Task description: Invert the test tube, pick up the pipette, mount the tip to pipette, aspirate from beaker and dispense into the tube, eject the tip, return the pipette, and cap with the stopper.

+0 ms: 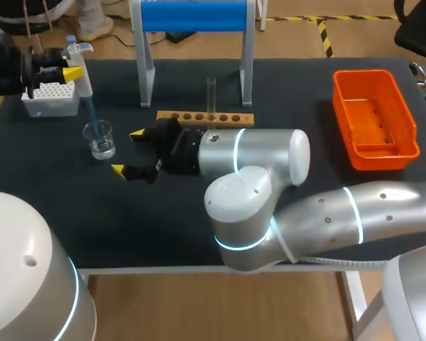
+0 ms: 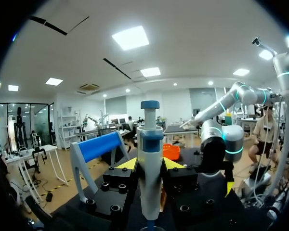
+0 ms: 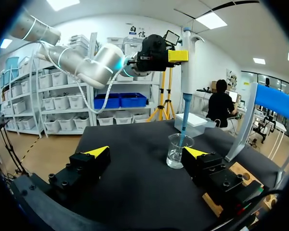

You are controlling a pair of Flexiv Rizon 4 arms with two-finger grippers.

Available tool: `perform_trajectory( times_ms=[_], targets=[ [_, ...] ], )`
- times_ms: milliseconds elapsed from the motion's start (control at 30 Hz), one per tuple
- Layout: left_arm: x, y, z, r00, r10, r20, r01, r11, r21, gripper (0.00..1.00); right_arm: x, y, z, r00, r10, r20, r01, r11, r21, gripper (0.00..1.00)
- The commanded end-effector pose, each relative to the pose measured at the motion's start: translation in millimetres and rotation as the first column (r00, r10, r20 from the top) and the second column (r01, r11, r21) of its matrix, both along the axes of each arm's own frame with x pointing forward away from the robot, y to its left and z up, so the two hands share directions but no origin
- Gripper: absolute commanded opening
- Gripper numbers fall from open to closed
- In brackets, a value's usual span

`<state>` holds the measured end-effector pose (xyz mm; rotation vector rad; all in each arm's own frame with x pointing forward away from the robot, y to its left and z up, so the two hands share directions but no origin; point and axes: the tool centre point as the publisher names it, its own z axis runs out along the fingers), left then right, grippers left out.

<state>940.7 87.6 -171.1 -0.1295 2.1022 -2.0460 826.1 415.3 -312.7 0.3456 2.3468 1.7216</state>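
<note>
Right, starting at the far-left corner of the counter (image 1: 128,227): the white tip box (image 1: 48,96) sits there, and my left end effector (image 2: 150,164) hangs just above and beside it. Its fingers are closed from both sides on the body of the pipette (image 3: 187,62), which is held upright. The blue tip (image 1: 91,112) is mounted and slants down into the glass beaker (image 1: 99,138), which stands near the left edge, on the near side of the box. I judge this to be the aspirate step. I cannot tell whether the tip's end is actually under the liquid.

Just right of the beaker is my right end effector (image 1: 128,152), spread wide with nothing in it. The right wrist view shows the beaker ahead of one finger, near it but apart.

In the middle, toward the far edge, the test tube (image 1: 211,91) stands upright in the wooden rack (image 1: 231,118). The orange bin (image 1: 343,121) sits by the far-right corner.

What worries me:
- If the tip is short of the liquid, I draw air.
- If it goes too deep or drifts sideways, it presses on the glass and could tip the light beaker or knock the tip loose.
- Any drift of the right arm toward the beaker would shove it.
- The tube mouth looks narrow, so a slanted approach could mean a missed dispense.
</note>
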Motion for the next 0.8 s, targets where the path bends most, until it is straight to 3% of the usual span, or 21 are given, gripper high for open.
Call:
perform_trajectory(
  times_ms=[33, 800],
  targets=[
    [3.9, 5, -4.9, 1.000, -0.023, 0.001, 0.023, 1.000, 0.001, 0.00, 0.5, 0, 1, 1.000, 0.002, -0.002, -0.002, 1.000, -0.002, 1.00],
    [6.3, 4, -29.1, 0.999, -0.050, 0.004, 0.050, 0.999, 0.009, 0.00, 0.5, 0, 1, 1.000, 0.002, -0.002, -0.002, 1.000, -0.002, 1.00]
  ],
)
